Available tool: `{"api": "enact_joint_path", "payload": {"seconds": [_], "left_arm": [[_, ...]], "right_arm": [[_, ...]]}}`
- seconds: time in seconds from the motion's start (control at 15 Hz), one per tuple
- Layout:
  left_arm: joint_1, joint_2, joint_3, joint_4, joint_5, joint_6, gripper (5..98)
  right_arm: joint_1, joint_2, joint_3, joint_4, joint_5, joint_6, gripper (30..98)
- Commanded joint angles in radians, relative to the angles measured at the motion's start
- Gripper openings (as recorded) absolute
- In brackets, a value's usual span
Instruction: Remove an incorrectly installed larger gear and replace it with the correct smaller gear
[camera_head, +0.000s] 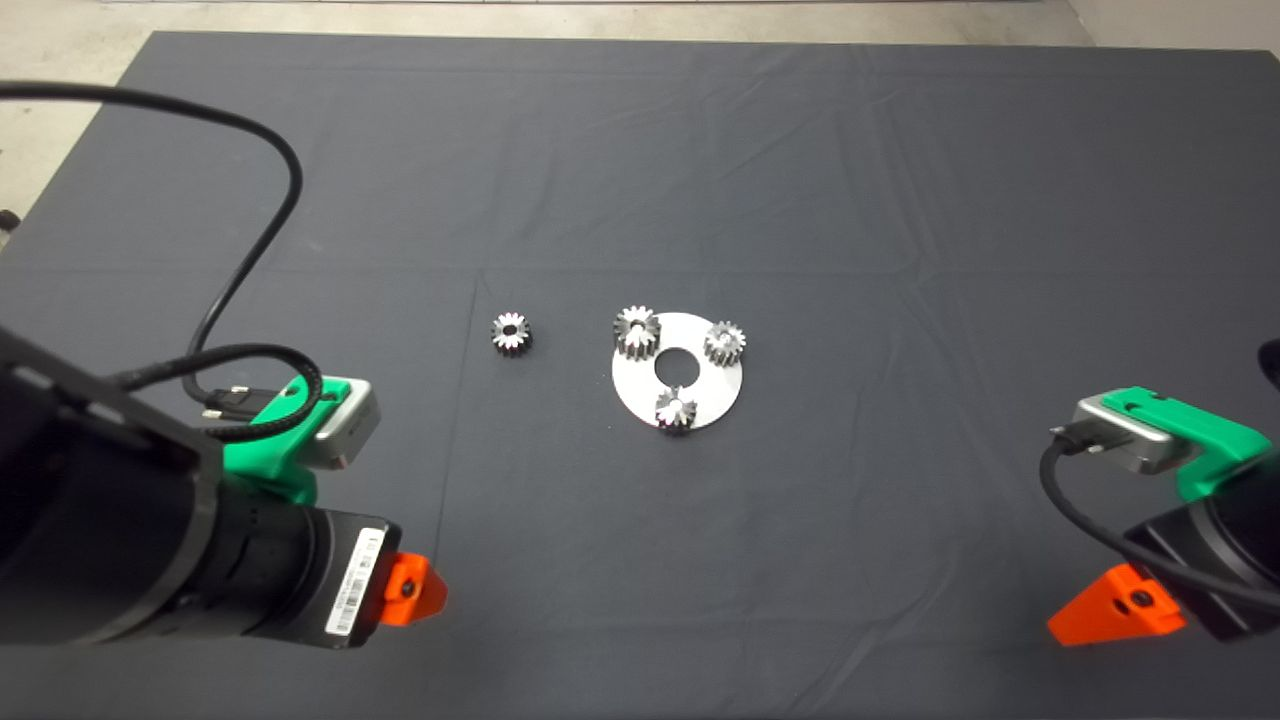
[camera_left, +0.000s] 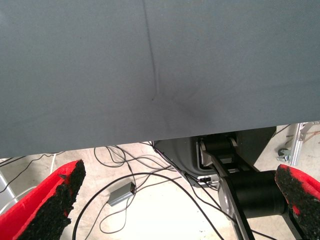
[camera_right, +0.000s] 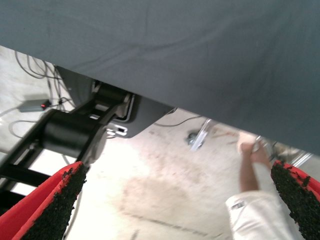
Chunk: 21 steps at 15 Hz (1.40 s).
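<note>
A round silver plate lies at the mat's middle with three gears on it. The larger gear sits on the plate's far left; two small gears sit at its far right and near edge. The smaller gear lies loose on the mat left of the plate. My left gripper waits at the lower left, well short of the gears, open and empty, with its pads wide apart. My right gripper waits at the lower right, open and empty, pads wide apart.
The dark mat covers the table. Both wrist views show the mat's edge with the floor, cables and the robot's black base beyond it. A person's limb in white clothing shows on the floor side in the right wrist view.
</note>
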Motion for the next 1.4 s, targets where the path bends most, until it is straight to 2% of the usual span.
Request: {"api": "enact_joint_path", "payload": {"seconds": [0.0, 0.07, 0.2, 0.27, 0.33, 0.47, 0.53, 0.8, 1.07, 1.33], "left_arm": [[-0.008, 0.005, 0.019, -0.014, 0.090, -0.010, 97.6], [-0.008, 0.005, 0.019, -0.014, 0.090, -0.010, 97.6], [-0.008, 0.005, 0.019, -0.014, 0.091, -0.010, 97.6], [-0.008, 0.008, 0.019, -0.015, 0.091, -0.010, 97.6], [-0.008, 0.015, 0.019, -0.015, 0.091, -0.010, 97.6], [-0.008, 0.028, 0.019, -0.016, 0.091, -0.010, 97.6], [-0.008, 0.031, 0.019, -0.016, 0.091, -0.009, 97.6], [-0.008, 0.034, 0.018, -0.016, 0.091, -0.008, 97.6], [-0.008, 0.036, 0.018, -0.016, 0.091, -0.006, 97.6], [-0.008, 0.034, 0.018, -0.016, 0.091, -0.006, 97.6]], "right_arm": [[0.013, 0.094, -0.026, -0.113, 0.001, -0.071, 97.8], [0.011, 0.126, -0.079, -0.150, 0.002, -0.108, 97.8], [0.011, 0.200, -0.193, -0.186, 0.002, -0.227, 97.8], [-0.003, 0.219, -0.255, -0.211, 0.011, -0.287, 97.8], [-0.024, 0.234, -0.298, -0.261, 0.024, -0.323, 97.8], [-0.034, 0.290, -0.382, -0.363, 0.092, -0.374, 97.8], [-0.039, 0.333, -0.423, -0.394, 0.106, -0.394, 97.8], [-0.118, 0.518, -0.582, -0.519, 0.108, -0.444, 97.8], [-0.167, 0.655, -0.716, -0.562, 0.108, -0.562, 97.8], [-0.205, 0.732, -0.730, -0.739, 0.104, -0.576, 97.8]]}}
